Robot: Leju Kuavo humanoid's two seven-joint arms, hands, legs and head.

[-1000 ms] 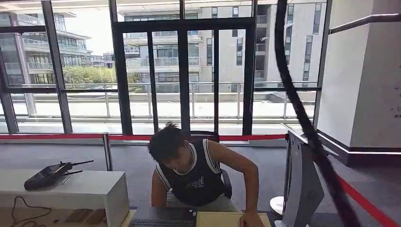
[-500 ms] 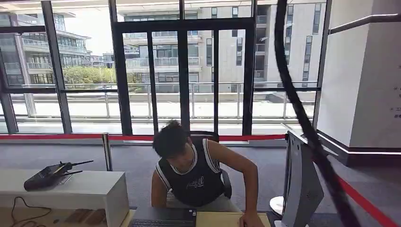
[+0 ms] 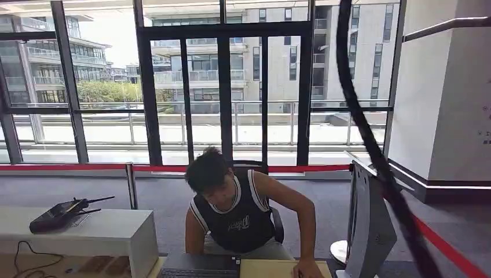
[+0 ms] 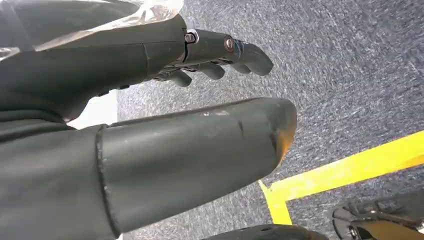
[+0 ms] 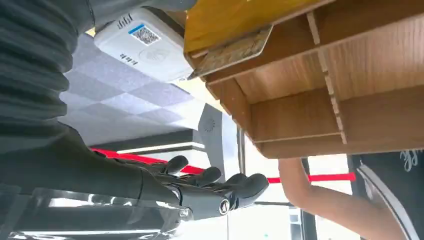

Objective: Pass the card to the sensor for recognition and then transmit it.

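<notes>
Nearest, hanging at the robot's side above grey speckled carpet [image 4: 350, 60] and a strip of yellow floor tape [image 4: 350, 165]: the left hand [image 4: 150, 60], fingers loosely apart with nothing in them, judged to be parked out of the way while the other arm does the work

Raised close to the brown slatted wooden desk [image 5: 320, 100]: the right hand [image 5: 200, 192], dark fingers stretched out and spread, empty, not yet touching anything; seemingly poised for the pick-up, the first step of the task

Just beyond those fingers, the pale, worn rectangular card [image 5: 232, 50], lying flat against the yellow pad [image 5: 225, 20] at the desk's edge with one end jutting past it, probably left overhanging so that fingers can close on both faces

Just beside the card, the white box-shaped sensor with a printed code label [image 5: 145, 45], set close enough to make the reading a short move; apart from the card or touching it, impossible to tell

Across the desk, a seated person in a dark sleeveless top [image 3: 231, 214], leaning forward with one arm reaching down to the desktop, well placed to receive the card after the reading

Beside that person, the grey back of a flat monitor [image 3: 370, 231]

Farther off, a black two-antenna radio unit [image 3: 58, 214] on a low white table [image 3: 116, 231], then a red barrier tape [image 3: 69, 167] before tall dark-framed windows [image 3: 226, 87]
</notes>
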